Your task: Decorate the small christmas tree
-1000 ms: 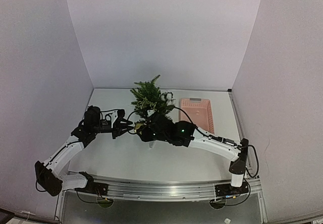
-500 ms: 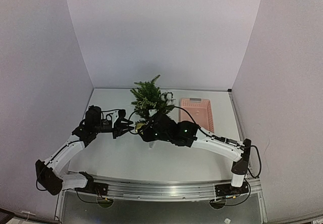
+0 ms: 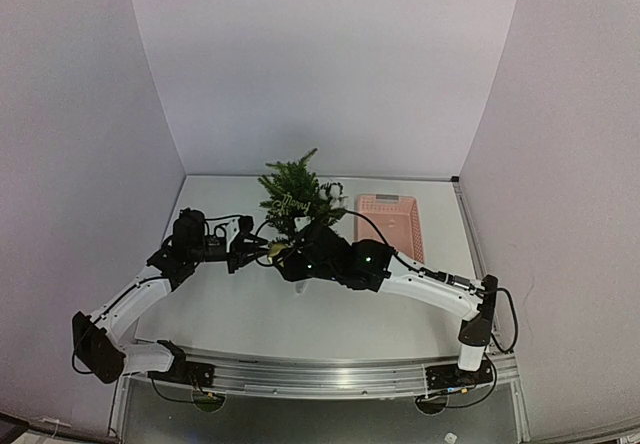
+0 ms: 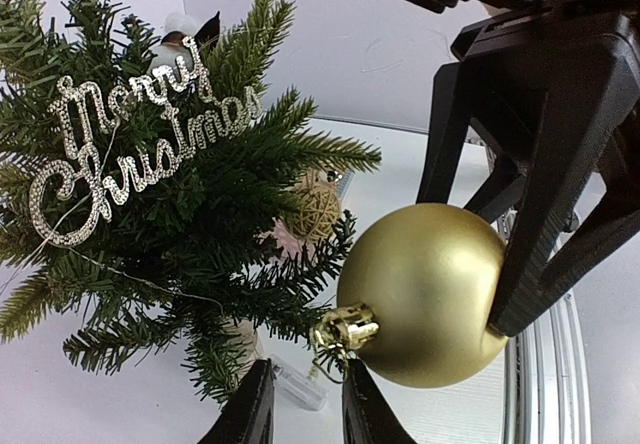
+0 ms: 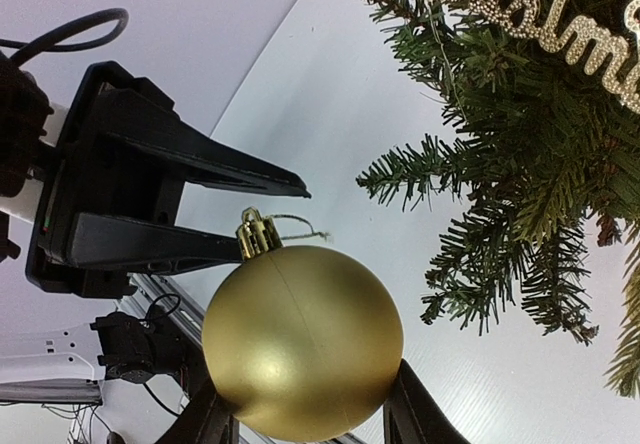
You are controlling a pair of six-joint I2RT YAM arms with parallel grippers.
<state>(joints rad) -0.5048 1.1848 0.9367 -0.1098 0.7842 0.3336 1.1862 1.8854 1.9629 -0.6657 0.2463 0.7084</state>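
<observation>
Left end effector (image 4: pixel 306 374), narrow, has edged around the cap (image 4: pixel 345 329) of the ball (image 4: pixel 425 294) our right end effector (image 5: pixel 310 409) grips beside the tree (image 4: pixel 180 214); we judge hanging near.

Two robot arms. The left arm (image 3: pixel 125 311) and right arm (image 3: pixel 425 286) are built from glossy white tubular links joined by bulky black joint housings. Small green indicator lights (image 3: pixel 368 257) glow on the right arm's black wrist section. Thin black cables (image 3: pixel 505 314) loop beside the joints. The left gripper (image 4: pixel 305 411) is matte black, with a boxy body and two long fingers (image 5: pixel 200 159) tapering to points. The right gripper (image 5: pixel 312 419) is black and angular too. Black bases (image 3: pixel 450 376) sit on a grey metal rail (image 3: pixel 320 376).
</observation>
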